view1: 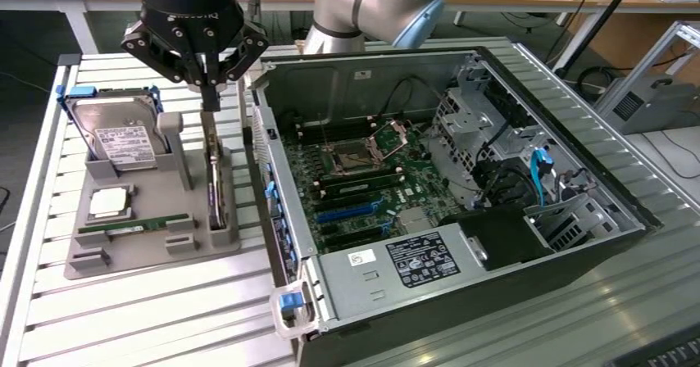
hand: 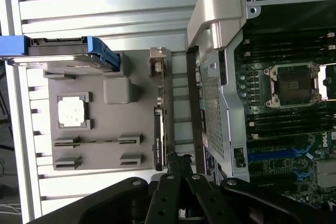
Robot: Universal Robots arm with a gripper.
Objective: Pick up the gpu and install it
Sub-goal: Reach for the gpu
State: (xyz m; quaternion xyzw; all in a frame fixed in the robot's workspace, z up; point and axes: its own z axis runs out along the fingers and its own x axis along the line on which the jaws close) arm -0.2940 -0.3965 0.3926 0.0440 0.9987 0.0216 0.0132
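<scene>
1. A grey holder lies on the slatted tabletop, just beside an open computer case.
2. The gpu stands on edge in the holder — a thin dark strip along the side nearest the case.
3. A blue-framed hard drive, a square chip and a memory stick sit in the holder too.
4. The pincer, tips drawn together, hangs near one end of the gpu.
5. Inside the case, a motherboard shows its processor socket.

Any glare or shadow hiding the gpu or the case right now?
Exterior view: even light, gpu plainly lit; shadow inside the case beside the power supply. Wrist view: glare on the case's silver handle; gpu edge-on and dark against the grey holder.
</scene>
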